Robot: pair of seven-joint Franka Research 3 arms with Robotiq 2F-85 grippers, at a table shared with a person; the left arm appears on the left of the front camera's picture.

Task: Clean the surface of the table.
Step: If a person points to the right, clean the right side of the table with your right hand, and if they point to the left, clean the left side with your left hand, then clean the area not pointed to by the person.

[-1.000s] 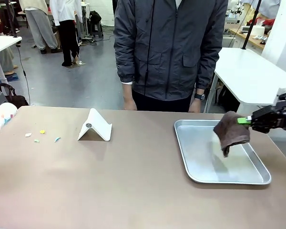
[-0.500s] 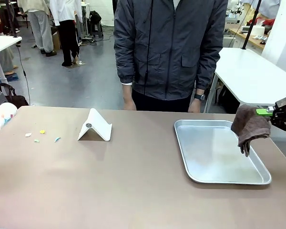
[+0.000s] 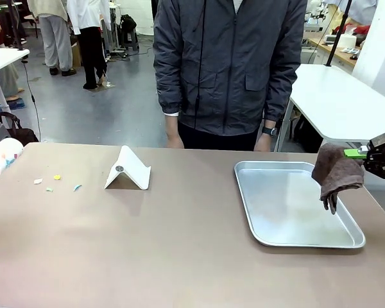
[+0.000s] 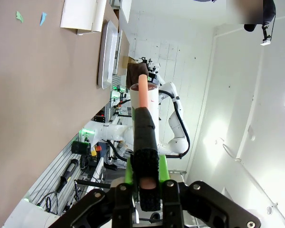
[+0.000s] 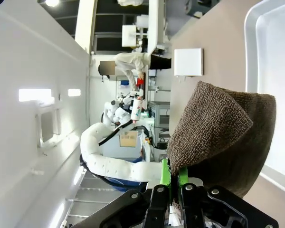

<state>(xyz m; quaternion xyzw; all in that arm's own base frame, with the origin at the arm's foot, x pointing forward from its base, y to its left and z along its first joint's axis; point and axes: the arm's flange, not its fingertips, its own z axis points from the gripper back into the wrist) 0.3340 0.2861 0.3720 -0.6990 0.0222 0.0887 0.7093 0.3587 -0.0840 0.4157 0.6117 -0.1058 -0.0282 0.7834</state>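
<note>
The tan-brown table [image 3: 179, 244] carries a few small coloured scraps [image 3: 56, 177] near its left end. My right gripper [image 3: 362, 154] is shut on a brown cloth [image 3: 337, 174] that hangs over the right rim of the steel tray [image 3: 269, 231]. In the right wrist view the green pads pinch the cloth [image 5: 218, 128] at its bottom edge, at my right gripper [image 5: 172, 175]. My left gripper [image 4: 145, 166] is shut on a roller-like tool [image 4: 143, 118] with a black grip, orange shaft and white head, held off the table [image 4: 38, 95].
A white folded card [image 3: 128, 170] stands left of centre. A white printed cylinder [image 3: 0, 157] pokes in at the left edge. A person in a dark jacket [image 3: 228, 64] stands at the far side, hands down. A white table [image 3: 340, 102] is behind right.
My right gripper carried the brown cloth to the right and up, from above the tray's middle to its right rim, then nearly stopped. Nothing else moved.
</note>
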